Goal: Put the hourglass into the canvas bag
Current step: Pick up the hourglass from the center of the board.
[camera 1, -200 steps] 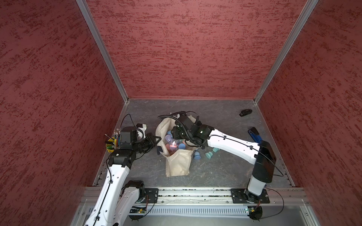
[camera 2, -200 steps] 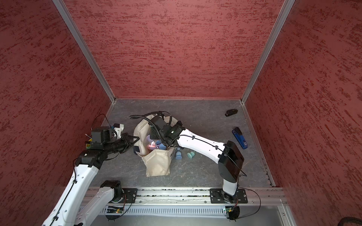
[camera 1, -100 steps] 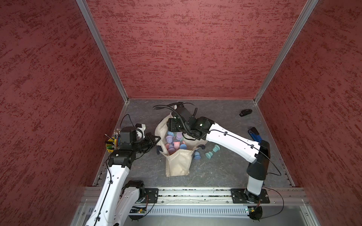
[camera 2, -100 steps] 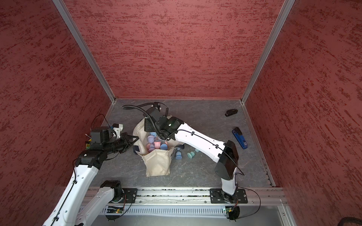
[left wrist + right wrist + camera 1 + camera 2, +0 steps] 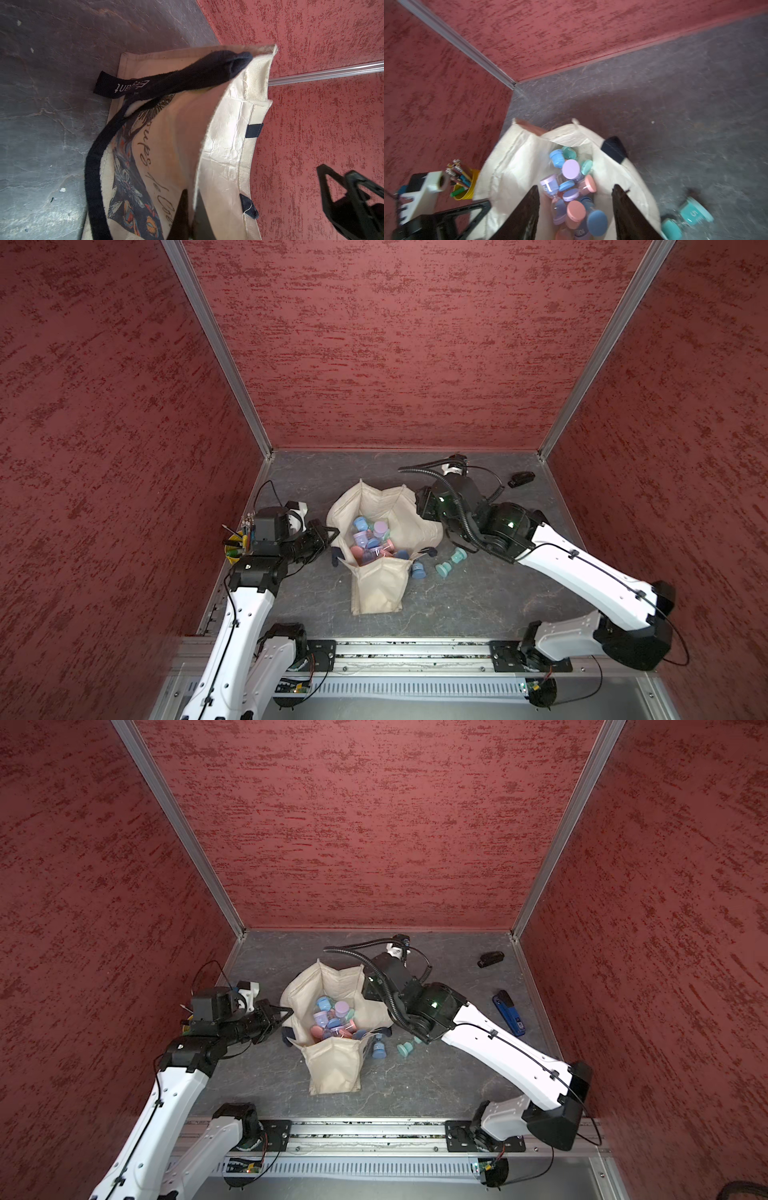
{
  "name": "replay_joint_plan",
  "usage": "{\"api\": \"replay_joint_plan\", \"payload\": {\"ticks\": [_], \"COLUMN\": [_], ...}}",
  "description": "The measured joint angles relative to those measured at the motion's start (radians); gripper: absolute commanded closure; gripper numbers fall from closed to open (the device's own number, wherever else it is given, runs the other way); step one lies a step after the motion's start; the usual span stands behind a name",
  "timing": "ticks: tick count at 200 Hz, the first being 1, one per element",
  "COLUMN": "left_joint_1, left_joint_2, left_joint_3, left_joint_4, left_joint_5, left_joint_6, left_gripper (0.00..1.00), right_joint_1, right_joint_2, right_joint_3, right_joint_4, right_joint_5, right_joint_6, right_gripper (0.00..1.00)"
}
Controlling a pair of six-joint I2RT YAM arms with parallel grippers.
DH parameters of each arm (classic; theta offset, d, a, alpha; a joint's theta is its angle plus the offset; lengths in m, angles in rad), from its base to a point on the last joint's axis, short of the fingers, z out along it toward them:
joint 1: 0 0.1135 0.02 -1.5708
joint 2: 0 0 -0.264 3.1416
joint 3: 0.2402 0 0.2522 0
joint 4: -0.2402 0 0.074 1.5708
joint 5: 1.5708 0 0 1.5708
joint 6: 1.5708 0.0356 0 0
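Nearest the rail, the canvas bag (image 5: 378, 589) lies slumped on the grey bench (image 5: 478, 605), its mouth gaping upward. Just beside its right flank sit a blue hourglass (image 5: 417, 570) and a teal hourglass (image 5: 451, 563), the teal one on its side, both outside the bag (whether the two touch I cannot tell); inside the mouth sits a heap of hourglasses (image 5: 372, 539) with pink, lilac and blue caps; the left claw (image 5: 192, 216) is pressed together on the bag's left rim, pinching the cloth; by the left wall stands a yellow cup (image 5: 235, 549) of pencils; the right claw (image 5: 576, 207) hangs over the bag's far right edge, fingers spread, nothing between them; farther back, near the right corner, a small black object (image 5: 521, 479) rests alone.
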Motion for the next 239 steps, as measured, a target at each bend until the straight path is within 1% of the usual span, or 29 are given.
{"api": "replay_joint_plan", "payload": {"ticks": [19,35,73,139,161,191,239], "left_joint_1": [0.0,0.0,0.001,0.002,0.002,0.002,0.006], "left_joint_2": [0.002,0.007,0.012,0.013,0.013,0.014,0.013], "left_joint_3": [0.005,0.014,0.027,0.027,0.027,0.027,0.027], "left_joint_4": [-0.003,-0.01,-0.022,-0.022,-0.021,-0.021,-0.021], "left_joint_5": [-0.007,-0.012,-0.018,-0.016,-0.013,-0.01,-0.008], "left_joint_6": [-0.005,-0.005,-0.004,0.002,0.004,0.005,0.013], "left_gripper": [1.0,1.0,1.0,1.0,1.0,1.0,1.0], "right_joint_1": [-0.071,-0.118,-0.138,-0.157,-0.165,-0.175,-0.177], "right_joint_2": [-0.071,-0.108,-0.149,-0.154,-0.154,-0.154,-0.144], "right_joint_3": [-0.147,-0.238,-0.377,-0.511,-0.542,-0.591,-0.646], "right_joint_4": [0.008,0.007,0.024,0.069,0.07,0.089,0.146], "right_joint_5": [-0.033,-0.06,-0.119,-0.179,-0.19,-0.211,-0.262], "right_joint_6": [0.02,0.039,0.092,0.19,0.216,0.243,0.285], "right_gripper": [0.46,0.46,0.46,0.46,0.46,0.43,0.42]}}
